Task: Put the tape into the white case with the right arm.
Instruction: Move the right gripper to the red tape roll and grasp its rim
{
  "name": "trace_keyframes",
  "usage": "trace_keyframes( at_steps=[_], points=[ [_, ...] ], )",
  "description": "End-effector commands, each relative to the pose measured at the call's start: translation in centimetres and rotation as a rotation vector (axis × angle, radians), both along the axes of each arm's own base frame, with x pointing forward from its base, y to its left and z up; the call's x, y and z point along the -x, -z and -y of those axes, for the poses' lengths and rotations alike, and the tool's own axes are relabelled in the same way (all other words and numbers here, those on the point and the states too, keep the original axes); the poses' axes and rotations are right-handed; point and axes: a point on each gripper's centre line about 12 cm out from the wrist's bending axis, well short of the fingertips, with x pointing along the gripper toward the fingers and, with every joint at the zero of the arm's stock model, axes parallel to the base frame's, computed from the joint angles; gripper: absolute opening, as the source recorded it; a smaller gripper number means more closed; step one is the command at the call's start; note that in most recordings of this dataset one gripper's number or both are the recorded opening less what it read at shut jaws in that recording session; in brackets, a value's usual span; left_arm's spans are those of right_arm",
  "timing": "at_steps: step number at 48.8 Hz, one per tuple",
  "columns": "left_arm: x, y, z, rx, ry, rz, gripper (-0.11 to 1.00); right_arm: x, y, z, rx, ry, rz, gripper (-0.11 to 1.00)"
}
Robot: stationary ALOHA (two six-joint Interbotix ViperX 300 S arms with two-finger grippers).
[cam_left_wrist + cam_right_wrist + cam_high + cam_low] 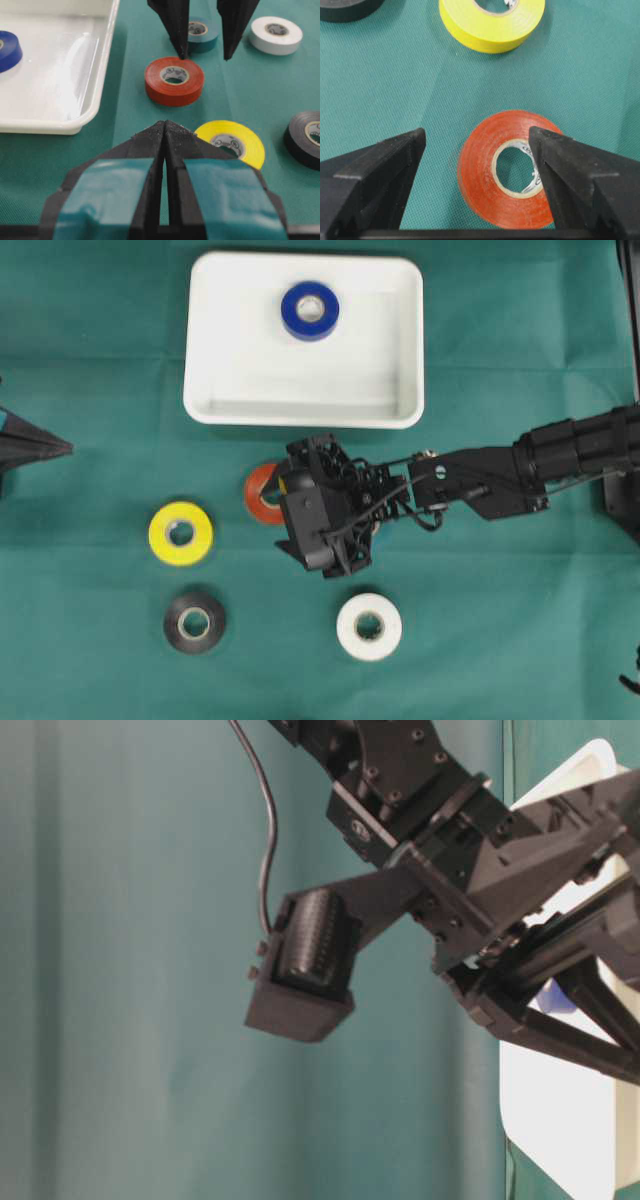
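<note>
Right hand (477,150) is hovering, fingers apart, red tape (507,170) lying flat beneath, offset toward one finger. Left hand (165,131), fingers together, is sitting farther off.

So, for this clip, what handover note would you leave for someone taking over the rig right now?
Right gripper: fingers open and empty, above the red tape, one finger overlapping its hole in the wrist view, no grip.
Left gripper: fingers shut, empty, parked at the left edge.
Done: blue tape lies in the white case.
Left: red tape, then yellow tape, black tape, white tape and a teal tape behind the right fingers, all on the green cloth.
</note>
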Motion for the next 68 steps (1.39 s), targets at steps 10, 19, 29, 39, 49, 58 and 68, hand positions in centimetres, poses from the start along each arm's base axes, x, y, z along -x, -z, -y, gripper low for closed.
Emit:
trace_keyframes(
  at_steps=[10,19,29,39,49,58,68],
  points=[
    [-0.1,-0.5,0.0,0.003,0.001,0.015,0.00,-0.4,-1.1,-0.2,0.007,-0.002,-0.011,0.52],
    [-0.1,-0.5,0.0,0.003,0.001,0.015,0.00,-0.7,0.1,0.0,0.030,0.012,-0.120,0.52],
    [-0.1,-0.5,0.0,0.005,0.001,0.015,0.00,-1.1,0.7,0.0,0.043,0.016,-0.177,0.52],
    [-0.1,-0.5,0.0,0.003,0.001,0.015,0.00,-1.2,0.8,0.0,0.043,0.016,-0.177,0.52],
    [-0.1,-0.5,0.0,0.003,0.001,0.015,0.00,-1.3,1.2,0.0,0.053,0.010,-0.177,0.51],
    [-0.1,-0.5,0.0,0.003,0.001,0.015,0.00,-1.5,1.1,0.1,0.104,-0.025,-0.169,0.41],
    [-0.1,-0.4,0.0,0.005,0.001,0.012,0.00,-1.8,0.7,0.2,0.123,-0.036,-0.155,0.01]
  ],
)
